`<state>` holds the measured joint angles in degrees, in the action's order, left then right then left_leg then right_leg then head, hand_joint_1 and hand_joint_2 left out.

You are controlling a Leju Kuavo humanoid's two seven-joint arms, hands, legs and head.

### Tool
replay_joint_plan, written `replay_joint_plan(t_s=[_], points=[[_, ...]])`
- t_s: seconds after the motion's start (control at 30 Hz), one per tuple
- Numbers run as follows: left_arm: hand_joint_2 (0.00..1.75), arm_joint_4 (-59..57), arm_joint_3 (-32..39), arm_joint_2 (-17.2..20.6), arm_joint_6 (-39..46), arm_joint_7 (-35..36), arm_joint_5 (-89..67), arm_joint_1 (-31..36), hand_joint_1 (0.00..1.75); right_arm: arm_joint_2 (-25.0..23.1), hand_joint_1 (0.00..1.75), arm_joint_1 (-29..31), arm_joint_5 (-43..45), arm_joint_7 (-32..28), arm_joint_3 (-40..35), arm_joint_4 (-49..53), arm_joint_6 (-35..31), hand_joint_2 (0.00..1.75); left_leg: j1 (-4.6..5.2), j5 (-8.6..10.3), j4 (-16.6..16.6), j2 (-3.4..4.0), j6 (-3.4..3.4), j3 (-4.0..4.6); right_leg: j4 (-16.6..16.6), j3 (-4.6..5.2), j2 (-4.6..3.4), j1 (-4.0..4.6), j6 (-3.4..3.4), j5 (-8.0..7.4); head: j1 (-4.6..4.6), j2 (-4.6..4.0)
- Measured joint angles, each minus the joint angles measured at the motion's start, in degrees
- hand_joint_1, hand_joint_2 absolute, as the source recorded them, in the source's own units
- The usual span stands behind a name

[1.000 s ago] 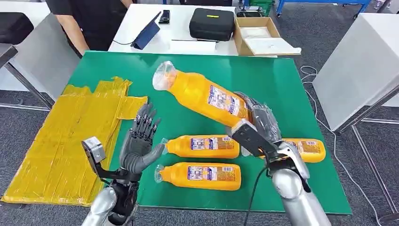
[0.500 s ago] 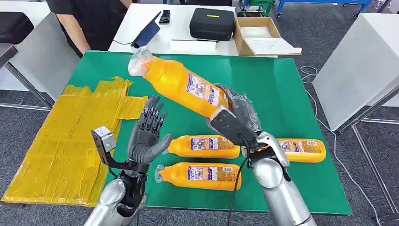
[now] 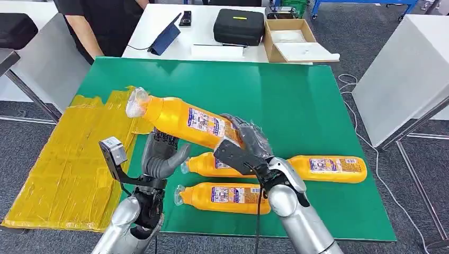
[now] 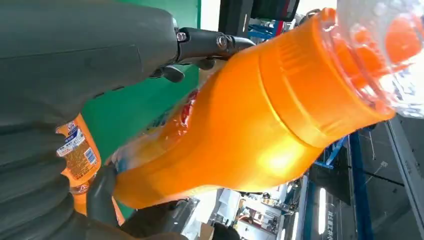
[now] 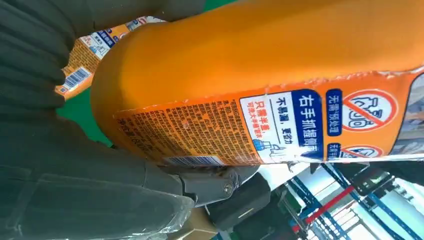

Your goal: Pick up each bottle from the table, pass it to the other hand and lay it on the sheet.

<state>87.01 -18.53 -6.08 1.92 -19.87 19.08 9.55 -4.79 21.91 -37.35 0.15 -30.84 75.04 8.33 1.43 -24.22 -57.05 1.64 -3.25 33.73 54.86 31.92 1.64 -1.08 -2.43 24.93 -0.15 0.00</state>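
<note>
**Bottle held over the left hand**

The right hand (image 3: 248,142) clamps its fingers around the base end of an orange bottle (image 3: 182,119), held tilted above the green worktop (image 3: 296,100), cap end over the yellow sheet (image 3: 69,159). The left hand (image 3: 159,159) sits just beneath it, fingers apart. Three bottles (image 3: 225,197) lie below.

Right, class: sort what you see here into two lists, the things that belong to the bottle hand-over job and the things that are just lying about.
Part of the job:
- held bottle, in the right hand
- left hand, under it
- three bottles on the table
- yellow sheet
- green table

Just lying about:
- black case
- cardboard box
- tablet
- person behind
</note>
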Motion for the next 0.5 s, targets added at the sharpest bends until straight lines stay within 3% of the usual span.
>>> replay_joint_plan(t_s=[0.33, 0.5], points=[[1.75, 0.00, 0.02, 0.00, 0.29, -0.02, 0.04, 0.00, 0.00, 0.00, 1.75, 0.02, 0.07, -0.02, -0.15, -0.46, 0.00, 1.75, 0.01, 0.00, 0.00, 0.00, 0.00, 0.00, 0.00, 0.00, 0.00, -0.01, 0.00, 0.00, 0.00, 0.00], [1.75, 2.10, 0.85, 0.15, 3.43, -0.42, 0.07, -0.64, 0.00, -0.70, 1.75, -0.33, -1.16, -1.29, -6.69, -3.87, -0.28, 1.75, -0.01, 0.00, 0.00, 0.01, 0.00, 0.00, 0.00, 0.02, 0.00, 0.01, 0.00, 0.00, 0.02, 0.00]])
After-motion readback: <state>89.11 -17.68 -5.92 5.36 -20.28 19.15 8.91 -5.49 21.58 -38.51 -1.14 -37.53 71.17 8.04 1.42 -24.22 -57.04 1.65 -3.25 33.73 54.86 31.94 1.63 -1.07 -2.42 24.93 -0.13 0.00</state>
